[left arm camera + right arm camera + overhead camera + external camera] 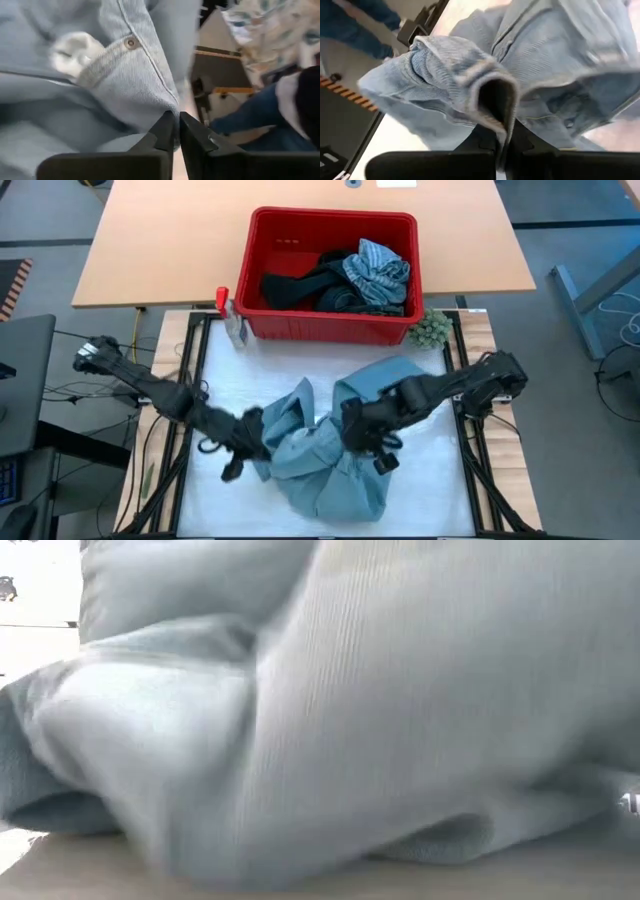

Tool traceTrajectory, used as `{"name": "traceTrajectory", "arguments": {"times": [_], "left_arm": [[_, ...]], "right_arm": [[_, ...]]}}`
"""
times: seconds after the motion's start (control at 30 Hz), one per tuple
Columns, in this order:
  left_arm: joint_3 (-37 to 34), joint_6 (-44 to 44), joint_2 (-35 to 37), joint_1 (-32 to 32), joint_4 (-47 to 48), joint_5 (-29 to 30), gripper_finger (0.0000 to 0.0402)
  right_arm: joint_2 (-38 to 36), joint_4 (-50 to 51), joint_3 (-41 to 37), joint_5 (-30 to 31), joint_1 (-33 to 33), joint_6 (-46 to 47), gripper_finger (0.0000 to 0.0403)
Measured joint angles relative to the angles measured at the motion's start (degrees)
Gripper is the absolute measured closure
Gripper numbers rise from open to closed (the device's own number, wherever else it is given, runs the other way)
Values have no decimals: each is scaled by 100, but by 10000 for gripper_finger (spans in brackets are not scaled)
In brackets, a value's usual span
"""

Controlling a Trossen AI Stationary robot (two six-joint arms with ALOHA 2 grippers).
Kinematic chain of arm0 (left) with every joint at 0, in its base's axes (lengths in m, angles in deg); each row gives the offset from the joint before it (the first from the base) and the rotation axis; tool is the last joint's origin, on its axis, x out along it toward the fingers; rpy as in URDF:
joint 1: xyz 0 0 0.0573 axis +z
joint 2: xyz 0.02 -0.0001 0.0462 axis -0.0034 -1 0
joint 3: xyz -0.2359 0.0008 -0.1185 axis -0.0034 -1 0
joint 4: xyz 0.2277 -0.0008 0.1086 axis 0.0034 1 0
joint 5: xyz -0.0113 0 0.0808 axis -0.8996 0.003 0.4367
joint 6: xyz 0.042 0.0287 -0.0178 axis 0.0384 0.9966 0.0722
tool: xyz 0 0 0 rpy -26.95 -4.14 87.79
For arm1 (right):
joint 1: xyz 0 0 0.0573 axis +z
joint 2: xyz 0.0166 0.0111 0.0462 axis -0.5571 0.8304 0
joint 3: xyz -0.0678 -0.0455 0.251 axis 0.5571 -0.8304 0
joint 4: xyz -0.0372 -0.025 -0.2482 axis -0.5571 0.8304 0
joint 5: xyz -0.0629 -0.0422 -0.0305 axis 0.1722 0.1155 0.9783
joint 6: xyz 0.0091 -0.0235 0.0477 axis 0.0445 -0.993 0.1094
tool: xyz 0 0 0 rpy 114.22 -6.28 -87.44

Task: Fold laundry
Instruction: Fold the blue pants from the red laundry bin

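1. Laundry: the light blue garment (330,455) lay bunched between both grippers, left gripper (262,442) and right gripper (352,438) about equally near.
2. Low view: mostly its cloth (filling nearly everything).
3. Left wrist: fingers (167,131) pinched a hem.
4. Right wrist: fingers (487,136) clamped a fold directly ahead.

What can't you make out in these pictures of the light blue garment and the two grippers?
- Low view: the light blue garment fills most of the picture, hiding both grippers and the table behind it.
- High view: left gripper and right gripper fingertips are buried in cloth folds.
- High view: the clothes in the red basket overlap, so they cannot be counted.
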Motion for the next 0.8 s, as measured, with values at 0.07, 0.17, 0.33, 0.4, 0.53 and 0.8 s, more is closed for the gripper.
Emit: {"name": "traceTrajectory", "arguments": {"times": [0.07,0.17,0.33,0.4,0.53,0.8], "left_arm": [[-210,-289,-101,-150,-190,-39,360],[-248,-466,-145,-248,-266,41,317],[-243,-267,29,-210,-1318,561,239],[-234,-62,138,-96,-1817,964,211],[-223,270,139,342,-2145,1622,172],[-224,595,-1018,1529,-2829,52,161]], "right_arm": [[175,-4,0,-25,56,96,374],[385,7,0,-140,76,286,374],[705,16,0,-137,125,551,374],[793,13,0,-132,149,599,374],[798,-101,0,-119,193,661,374],[773,-247,2,-76,171,985,374]]}}
